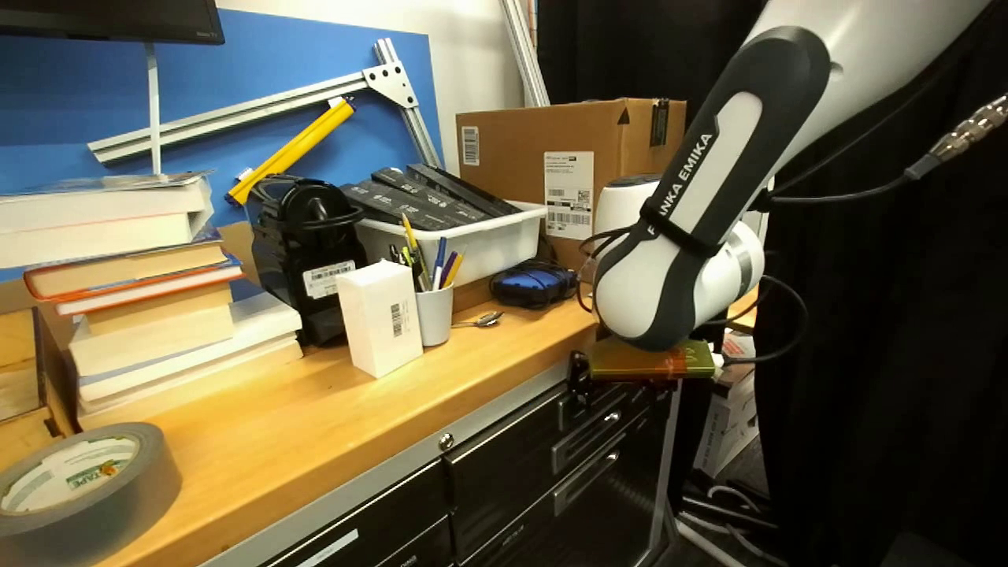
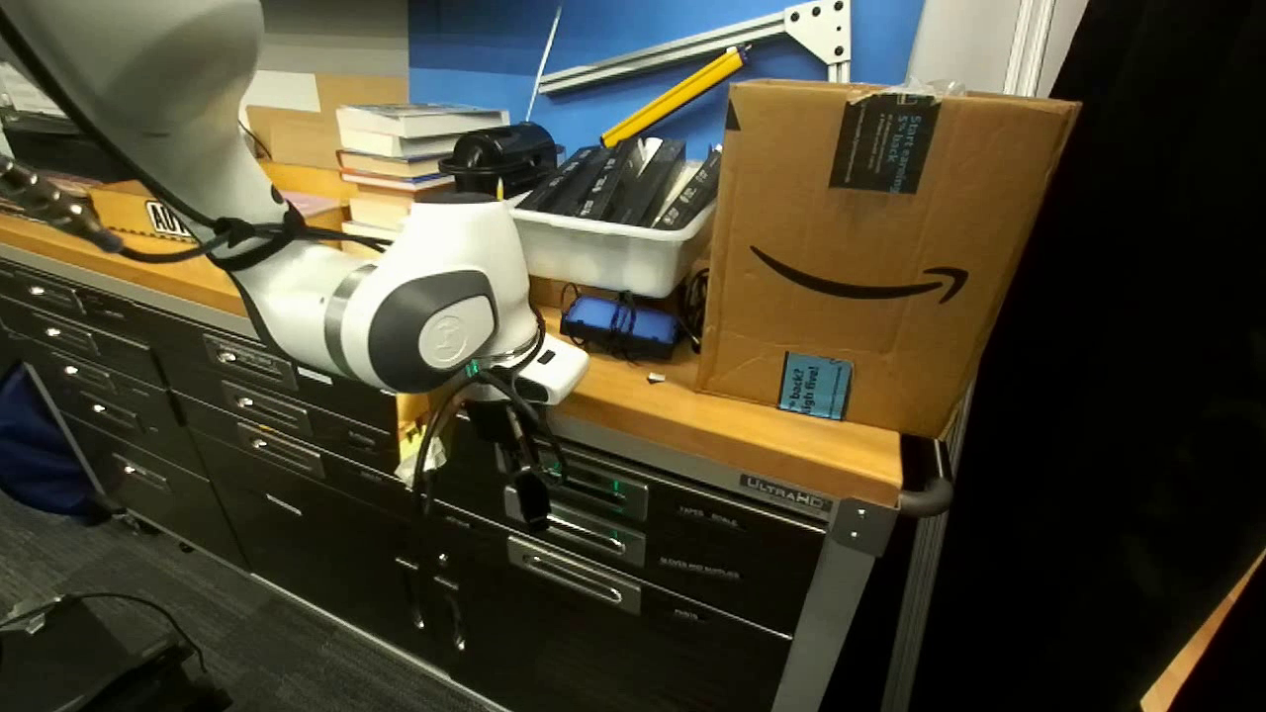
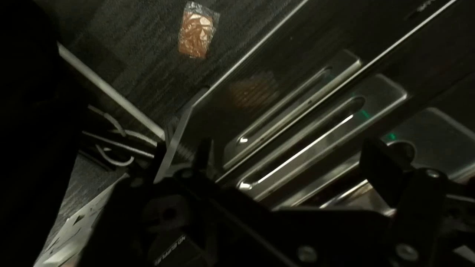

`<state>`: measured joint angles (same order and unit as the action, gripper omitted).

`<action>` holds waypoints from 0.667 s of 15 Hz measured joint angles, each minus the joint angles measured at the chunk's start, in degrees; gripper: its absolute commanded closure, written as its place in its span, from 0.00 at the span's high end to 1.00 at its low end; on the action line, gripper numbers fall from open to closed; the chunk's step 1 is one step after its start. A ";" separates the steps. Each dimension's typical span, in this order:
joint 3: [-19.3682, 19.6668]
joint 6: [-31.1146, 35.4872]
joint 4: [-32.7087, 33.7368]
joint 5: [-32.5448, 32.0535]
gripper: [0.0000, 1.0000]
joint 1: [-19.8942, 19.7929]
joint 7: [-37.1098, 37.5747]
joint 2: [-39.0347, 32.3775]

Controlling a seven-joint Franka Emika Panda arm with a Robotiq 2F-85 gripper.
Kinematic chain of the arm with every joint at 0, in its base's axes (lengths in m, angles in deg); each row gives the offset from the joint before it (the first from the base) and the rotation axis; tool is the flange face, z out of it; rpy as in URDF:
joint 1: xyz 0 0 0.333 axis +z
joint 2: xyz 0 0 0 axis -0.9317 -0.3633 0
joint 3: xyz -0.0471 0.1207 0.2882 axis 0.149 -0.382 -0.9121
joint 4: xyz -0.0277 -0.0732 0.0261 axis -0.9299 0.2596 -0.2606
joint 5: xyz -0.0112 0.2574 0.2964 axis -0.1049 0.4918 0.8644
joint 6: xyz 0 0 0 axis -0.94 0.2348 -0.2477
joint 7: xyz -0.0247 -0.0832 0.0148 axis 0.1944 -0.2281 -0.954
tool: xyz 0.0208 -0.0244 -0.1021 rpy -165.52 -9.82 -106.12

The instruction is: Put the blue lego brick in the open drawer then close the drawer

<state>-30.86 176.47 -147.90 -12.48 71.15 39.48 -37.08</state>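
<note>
My gripper (image 3: 293,163) is open in the wrist view, with its two dark fingers far apart and nothing visible between them. It hangs in front of the cabinet near the metal drawer handles. One fingertip covers part of the top handle (image 3: 441,137); contact cannot be told. In an exterior view the gripper (image 2: 529,494) points down before the drawer fronts, and it is partly hidden under the arm in an exterior view (image 1: 581,378). The top drawer (image 2: 682,514), below the bench edge, looks shut; its inside is hidden. The blue lego brick is hidden or out of view.
The wooden bench top (image 1: 315,417) holds a white box (image 1: 382,319), a pen cup (image 1: 435,315), a dark-blue object with cable (image 1: 535,283), a tape roll (image 1: 87,488) and books. A large cardboard box (image 2: 880,247) stands at the bench end. An orange packet (image 3: 198,33) lies on the floor.
</note>
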 measured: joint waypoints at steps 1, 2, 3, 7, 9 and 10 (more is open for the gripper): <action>1.79 1.69 -0.09 -2.78 1.00 1.57 4.33 -0.20; 3.26 1.91 -0.40 -4.76 1.00 2.85 7.29 0.05; 3.86 1.76 -0.94 -5.26 1.00 3.47 8.19 0.96; 1.21 -6.79 -5.12 -3.12 1.00 2.52 -0.67 11.00; -1.36 -15.60 -5.85 1.43 1.00 1.90 -9.21 17.46; -2.39 -20.43 -5.67 3.69 1.00 1.84 -13.46 20.74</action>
<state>-33.26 156.04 -153.57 -8.79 72.99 26.02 -16.34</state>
